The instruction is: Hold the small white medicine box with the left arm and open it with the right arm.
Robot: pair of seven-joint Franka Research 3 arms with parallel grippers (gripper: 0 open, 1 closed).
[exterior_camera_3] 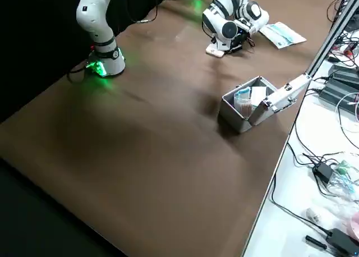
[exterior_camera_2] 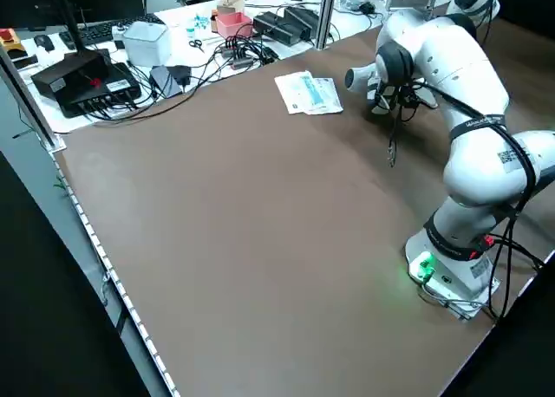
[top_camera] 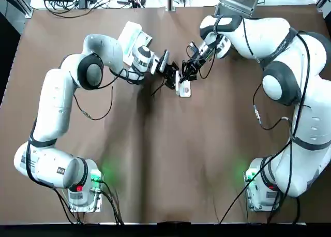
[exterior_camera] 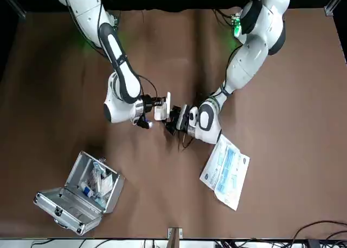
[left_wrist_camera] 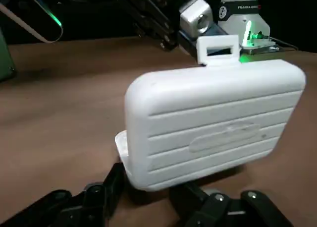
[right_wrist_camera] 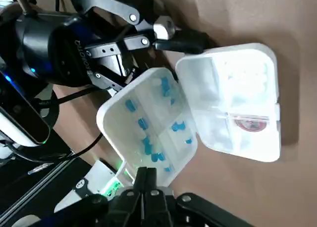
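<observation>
Two halves of the small white medicine box (top_camera: 184,88) are seen spread apart above the bench (top_camera: 155,159), between the two arms and toward its far side. One half (right_wrist_camera: 237,103) is held up off the brown surface, and the other half (right_wrist_camera: 148,123), filled with blue pills (right_wrist_camera: 148,145), is held up beside it. The rim of the pill half is pinched by the right gripper (right_wrist_camera: 146,176), whose fingers are closed almost together on it. From the opposite side the box is met by the left gripper (top_camera: 170,77), its fingers drawn in against the lower edge of the ribbed outer shell, whose handle (left_wrist_camera: 218,48) is turned upward. An open metal case (exterior_camera: 81,194) and a flat printed packet (exterior_camera: 225,172) are seen lying well apart from the box
</observation>
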